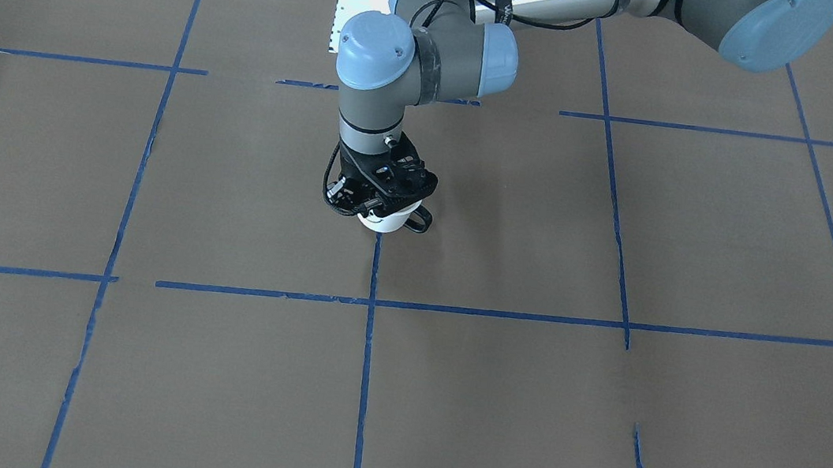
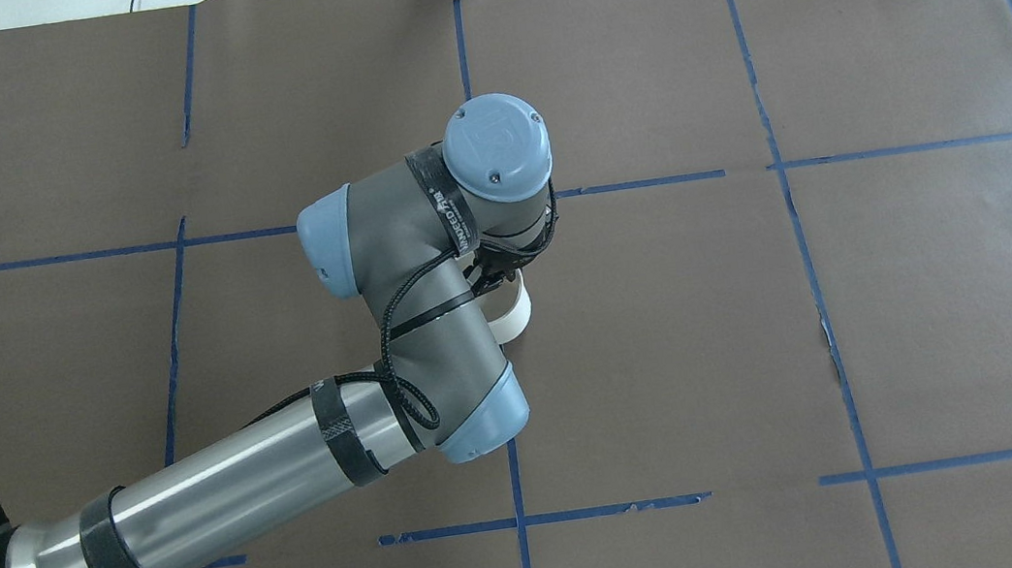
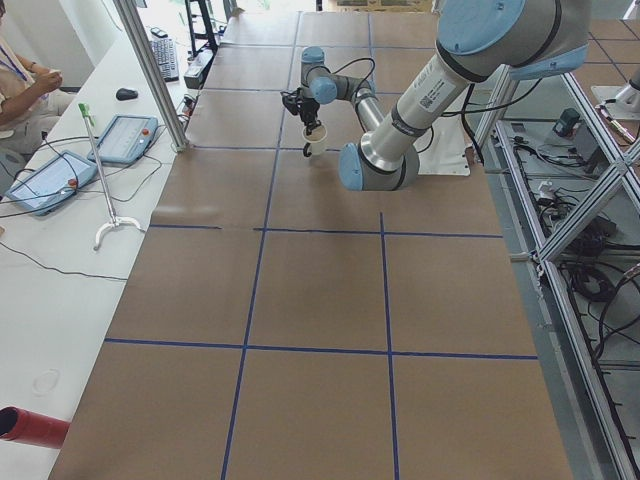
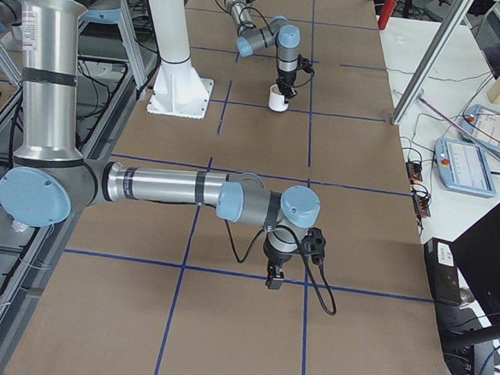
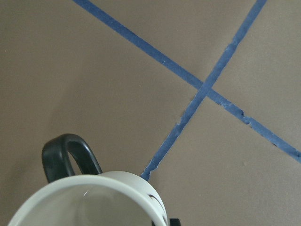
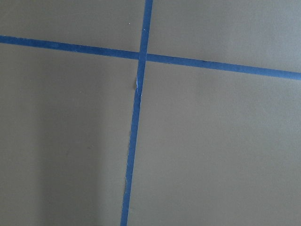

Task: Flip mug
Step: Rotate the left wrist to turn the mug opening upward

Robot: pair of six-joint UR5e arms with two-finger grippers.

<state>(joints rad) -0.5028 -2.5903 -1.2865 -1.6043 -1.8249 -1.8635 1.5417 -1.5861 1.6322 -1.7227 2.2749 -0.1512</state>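
Left end effector [image 1: 379, 204] is pointing straight down, sitting right on top of the mug [image 1: 385, 221]. The mug is standing directly beneath it, mouth up, with its base at or just off the desk [image 1: 601, 416]; cannot tell which. The jaws are appearing to close on the mug's wall at the rim [image 5: 108, 177]. A dark fingertip [image 5: 173, 222] is showing just outside the wall in the wrist view and its partner is hidden, so the clamp is a judgement. The handle [image 5: 68, 141] is sticking out to one side of the end effector, clear of the fingers. Right end effector [image 4: 274, 278] is hanging over bare desk well apart from the mug; cannot tell whether it is apart or together, as its own camera is showing only tape lines [image 6: 141, 117]. Handling notes (judgement): the mug is looking like glazed ceramic or hard plastic, so it is rigid, with no give under the pads. It is light for this arm but smooth and likely slippery. A pinch on a thin wall is giving a small contact patch, so the mug may be pivoting about the pads once tilted. If ceramic, a drop onto the desk is risking a chip at rim or handle. The best hold is seeming to be the wall just below the rim, beside or opposite the handle, or across the whole body. The loop handle is offering only a narrow, round, twist-prone hold.
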